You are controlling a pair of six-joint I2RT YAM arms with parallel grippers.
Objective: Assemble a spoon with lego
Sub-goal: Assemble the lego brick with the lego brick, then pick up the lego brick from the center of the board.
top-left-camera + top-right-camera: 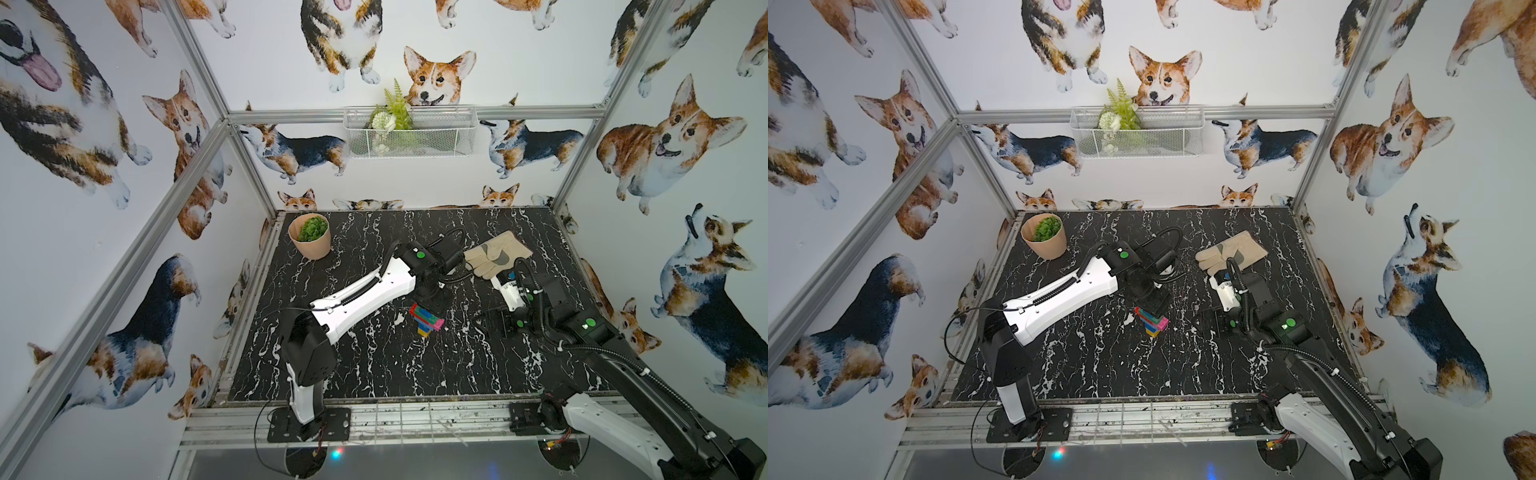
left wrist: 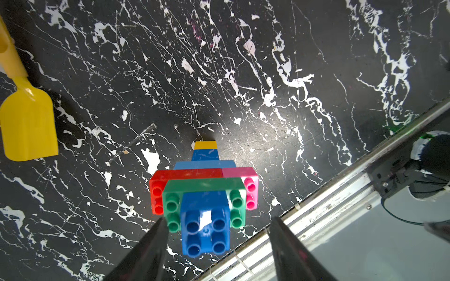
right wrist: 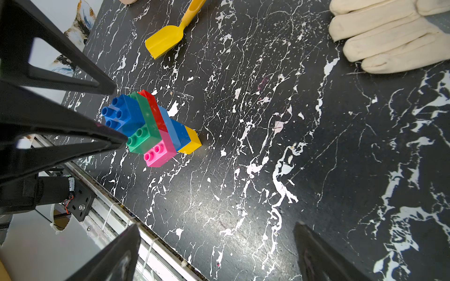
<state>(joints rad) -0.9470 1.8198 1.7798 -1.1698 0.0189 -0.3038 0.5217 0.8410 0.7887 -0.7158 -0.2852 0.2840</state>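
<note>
Hovering over the upright spoon (image 2: pixel 204 186), my left pincer (image 2: pixel 216 219) is parted, fingers flanking its top blue brick (image 2: pixel 194 204) without gripping; my right pincer (image 3: pixel 216 226) gapes wide, empty.

We saw white walls (image 1: pixel 270 70) printed with corgis, aluminium framing (image 1: pixel 291 115) along the edges, a wire basket (image 1: pixel 440 139) of greenery (image 1: pixel 395 109) hung high, and a black marbled bench (image 1: pixel 374 365).
</note>
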